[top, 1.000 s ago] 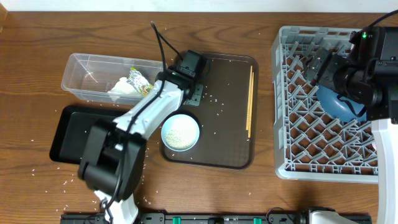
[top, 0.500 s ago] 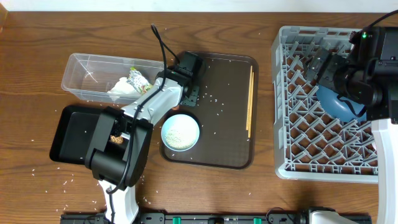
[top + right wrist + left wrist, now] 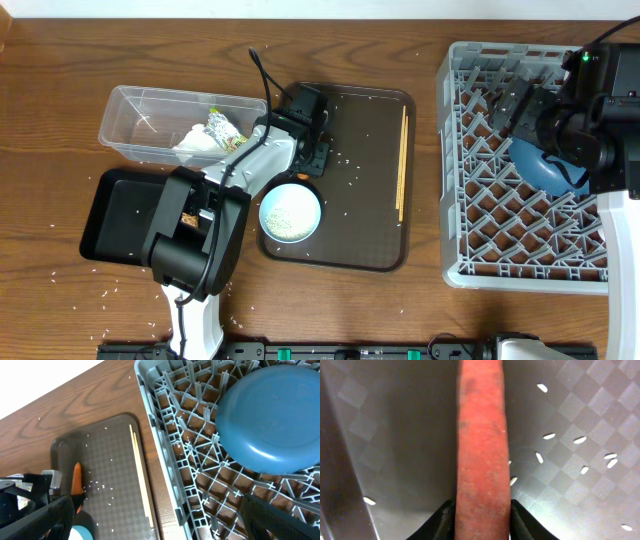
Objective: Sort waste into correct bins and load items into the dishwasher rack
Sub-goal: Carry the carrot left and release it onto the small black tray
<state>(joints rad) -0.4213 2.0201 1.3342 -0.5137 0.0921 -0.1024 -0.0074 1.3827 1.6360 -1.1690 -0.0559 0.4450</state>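
Bright even light, soft shadows; close-up carrot (image 3: 482,450) looks slightly blurred.

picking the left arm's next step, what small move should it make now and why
Probably a short straight lift. The left gripper has its fingers hugging both sides of the carrot, which lies flat on the brown serving tray among rice grains, so it should clear the tray before any carry.

readable text: none in any of the three views
yellow-green wrapper (image 3: 222,128): printed in colour, but too small and blurred in the overhead view to make out a word or brand
dishwasher rack (image 3: 450,230): no legible lettering or number on its grey walls
serving tray (image 3: 600,405): only an embossed checker pattern in the left wrist view, no characters
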